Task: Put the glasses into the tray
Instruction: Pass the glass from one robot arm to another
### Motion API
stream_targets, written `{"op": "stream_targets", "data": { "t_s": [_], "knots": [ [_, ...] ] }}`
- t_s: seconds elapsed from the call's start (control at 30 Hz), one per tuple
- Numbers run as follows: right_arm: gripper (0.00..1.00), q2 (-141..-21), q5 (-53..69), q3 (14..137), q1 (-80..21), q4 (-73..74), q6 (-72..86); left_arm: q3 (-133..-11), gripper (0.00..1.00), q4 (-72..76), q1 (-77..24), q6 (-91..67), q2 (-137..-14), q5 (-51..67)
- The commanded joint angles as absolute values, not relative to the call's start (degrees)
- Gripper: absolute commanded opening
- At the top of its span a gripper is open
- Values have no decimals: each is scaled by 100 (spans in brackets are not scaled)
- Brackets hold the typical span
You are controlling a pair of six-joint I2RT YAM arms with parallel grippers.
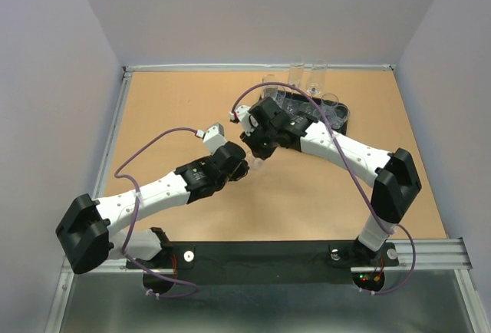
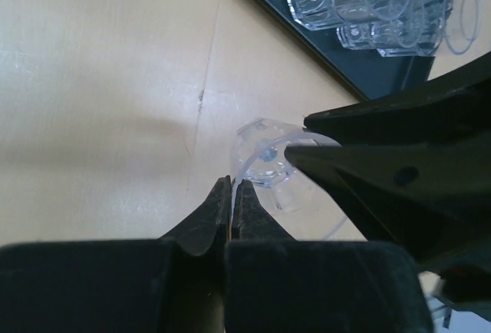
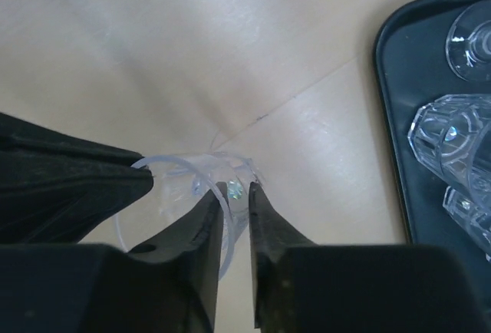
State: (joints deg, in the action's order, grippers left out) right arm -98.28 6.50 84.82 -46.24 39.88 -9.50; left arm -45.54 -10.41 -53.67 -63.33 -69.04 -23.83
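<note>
A small clear glass (image 2: 265, 156) hangs tilted well above the tabletop, at mid-table in the top view (image 1: 257, 163). My left gripper (image 2: 232, 183) is shut on its thin wall near the rim. My right gripper (image 3: 236, 187) straddles the opposite wall of the same glass (image 3: 184, 187); its jaws stand narrowly apart, one finger touching the rim. In the left wrist view the right arm's dark fingers (image 2: 368, 172) come in from the right. The black tray (image 1: 345, 122) lies behind and to the right and holds several clear glasses (image 1: 299, 103).
Tall clear glasses (image 1: 307, 72) stand by the back wall behind the tray. The tray's rounded corner (image 3: 391, 118) lies close to the right of the held glass, with faceted tumblers (image 3: 453, 141) in it. White walls enclose the wooden table.
</note>
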Motion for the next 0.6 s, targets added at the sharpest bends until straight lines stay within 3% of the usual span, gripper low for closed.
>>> {"op": "stream_targets", "data": {
  "t_s": [0.0,0.07,0.23,0.43,0.57],
  "knots": [
    [16,-9853,378,8859,-4702,3858,-1019,-4816,0,-968,-5414,-6232,-6689,-2567],
    [12,-9853,404,8877,-4702,3867,-1037,-4729,1,-853,-5414,-6135,-6584,-2523],
    [1,-9765,545,8833,-4693,3885,-1107,-4272,30,-178,-5414,-5836,-5820,-2479],
    [0,-9484,852,8702,-4685,3893,-1248,-3798,54,149,-5414,-5494,-5125,-2426],
    [0,-9238,1360,8544,-4440,3893,-1467,-3648,63,202,-5414,-5301,-4870,-2373]
  ]
}}
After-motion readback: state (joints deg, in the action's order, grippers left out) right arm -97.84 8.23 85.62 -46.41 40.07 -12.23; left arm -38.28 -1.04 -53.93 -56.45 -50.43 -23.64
